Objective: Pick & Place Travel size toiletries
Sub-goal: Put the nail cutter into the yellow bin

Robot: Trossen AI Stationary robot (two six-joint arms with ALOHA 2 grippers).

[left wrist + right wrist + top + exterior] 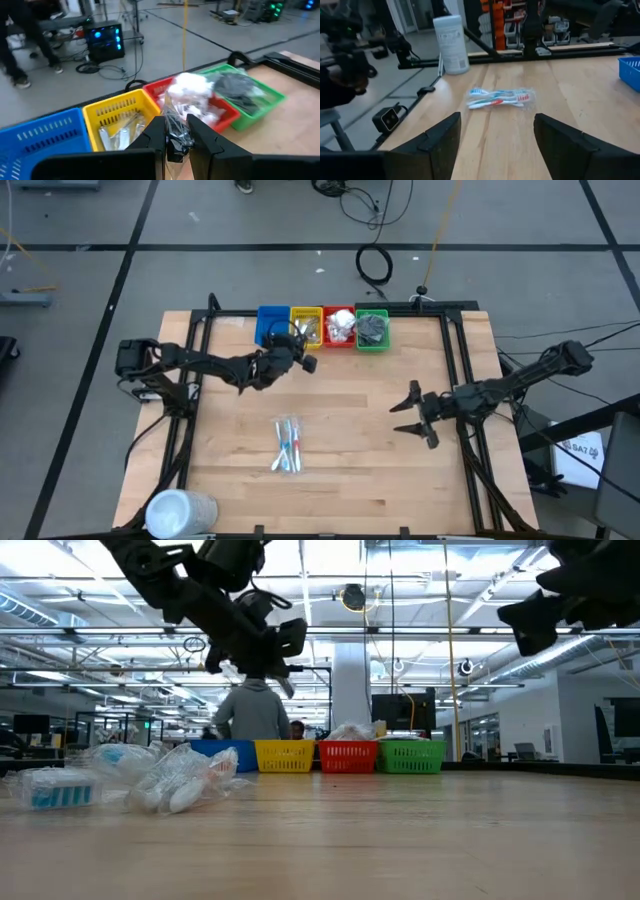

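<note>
My left gripper hovers above the table just in front of the yellow bin, shut on a small clear-wrapped item. The blue bin, the red bin and the green bin stand beside the yellow one in a row at the far edge, the blue one empty and the others holding toiletries. A clear-wrapped bundle of blue and red toothbrushes lies flat on the table's middle. My right gripper is open at the right, held above the table and aimed at the bundle. My left gripper pinches the crinkled clear wrapper of a small dark item between its two fingers. The fingers come roughly level from the near side, pointing toward the bins. The item is lifted clear of the table and sticks out past the fingertips.
A large white cylinder stands at the near left corner. A black frame runs along the table's far, left and right sides. Bare wood lies between the bundle and the bins. A person stands beyond the table.
</note>
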